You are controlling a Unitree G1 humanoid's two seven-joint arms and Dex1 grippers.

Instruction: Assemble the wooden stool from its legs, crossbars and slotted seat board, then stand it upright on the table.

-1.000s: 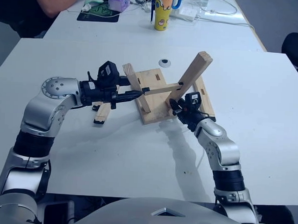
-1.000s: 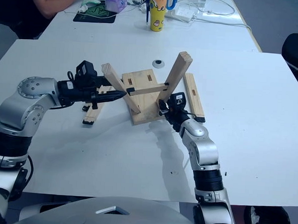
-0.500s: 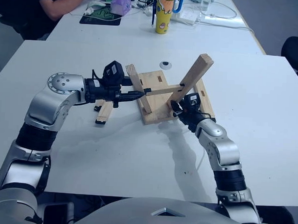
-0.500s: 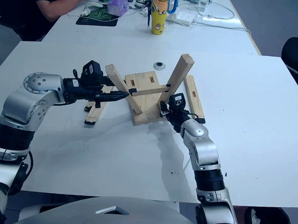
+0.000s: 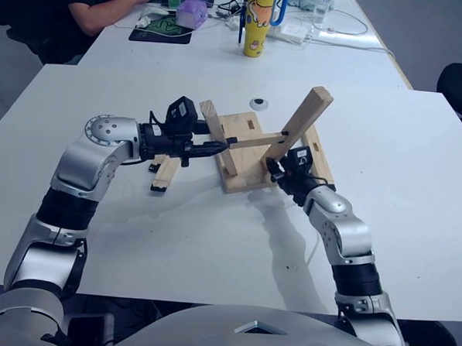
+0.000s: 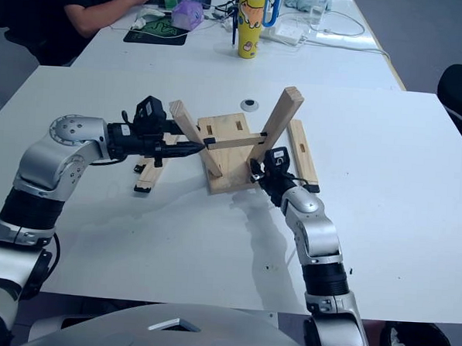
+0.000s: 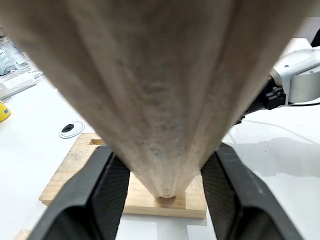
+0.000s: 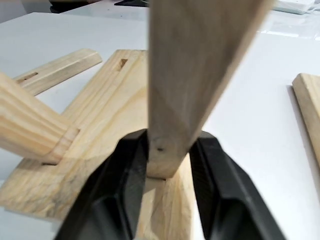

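Observation:
The slotted seat board lies flat on the white table. Two legs rise from it, joined by a thin crossbar. The left leg leans over, and my left gripper is shut on it at mid height; the left wrist view has that leg wedged between the black fingers. The right leg tilts up to the right. My right gripper is shut on it close to the board, seen as the leg pinched between its fingers.
A loose leg lies left of the board, under my left arm. Another wooden piece lies right of it, beside my right wrist. A round cable cap sits behind. A yellow mug stands on the far table.
The head camera has shifted a little and my left arm sits slightly closer to the board. Both grippers keep their holds, and the leg frame stands as before.

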